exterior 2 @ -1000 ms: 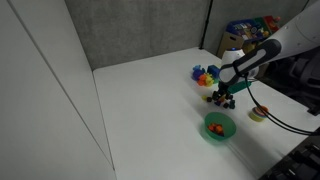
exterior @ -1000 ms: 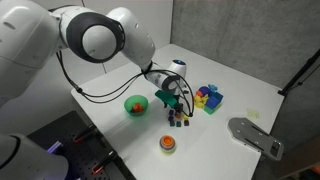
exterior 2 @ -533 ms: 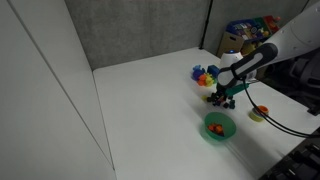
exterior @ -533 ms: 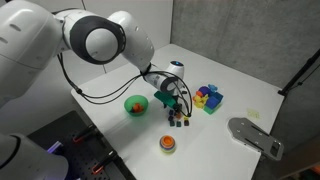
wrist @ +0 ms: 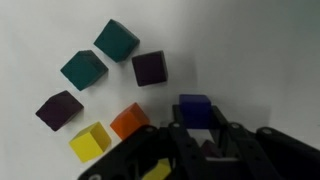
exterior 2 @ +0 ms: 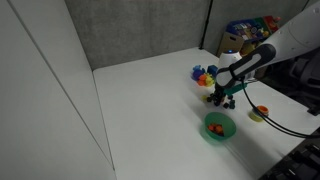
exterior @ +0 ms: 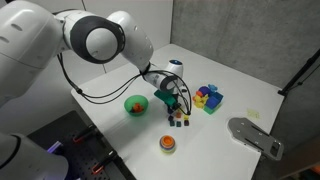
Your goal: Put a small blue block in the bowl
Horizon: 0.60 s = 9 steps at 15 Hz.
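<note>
In the wrist view the small blue block (wrist: 194, 108) sits on the white table between my gripper's (wrist: 198, 120) two dark fingers, which are closing on its sides. In both exterior views the gripper (exterior: 176, 108) (exterior 2: 225, 97) points down over the cluster of tiny cubes. The green bowl (exterior: 128, 100) (exterior 2: 208, 127) stands apart from the cluster, a short way along the table, with something small and red in it.
Around the blue block lie two teal cubes (wrist: 116, 40) (wrist: 83, 69), two purple cubes (wrist: 150, 68) (wrist: 58, 109), an orange cube (wrist: 130, 120) and a yellow cube (wrist: 90, 140). A blue-yellow-purple pile (exterior: 207, 97) and an orange-red round piece (exterior: 167, 144) stand nearby.
The jaws have gone from wide open to partly open, closing on the small blue block. The arm has hardly moved.
</note>
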Tool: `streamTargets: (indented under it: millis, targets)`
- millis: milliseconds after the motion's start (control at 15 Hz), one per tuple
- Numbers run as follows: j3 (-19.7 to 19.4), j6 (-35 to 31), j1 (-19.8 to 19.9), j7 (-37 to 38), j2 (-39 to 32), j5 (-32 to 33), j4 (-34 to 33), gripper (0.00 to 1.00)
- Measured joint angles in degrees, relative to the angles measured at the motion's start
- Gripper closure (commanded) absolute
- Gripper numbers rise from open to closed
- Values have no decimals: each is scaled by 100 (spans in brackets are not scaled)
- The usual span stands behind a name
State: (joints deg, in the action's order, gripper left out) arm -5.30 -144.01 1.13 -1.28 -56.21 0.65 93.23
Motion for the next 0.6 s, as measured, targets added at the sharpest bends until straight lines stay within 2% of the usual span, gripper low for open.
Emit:
streamTargets:
  millis: [600]
  targets:
    - [-19,43,-244,4,387,24,12,90]
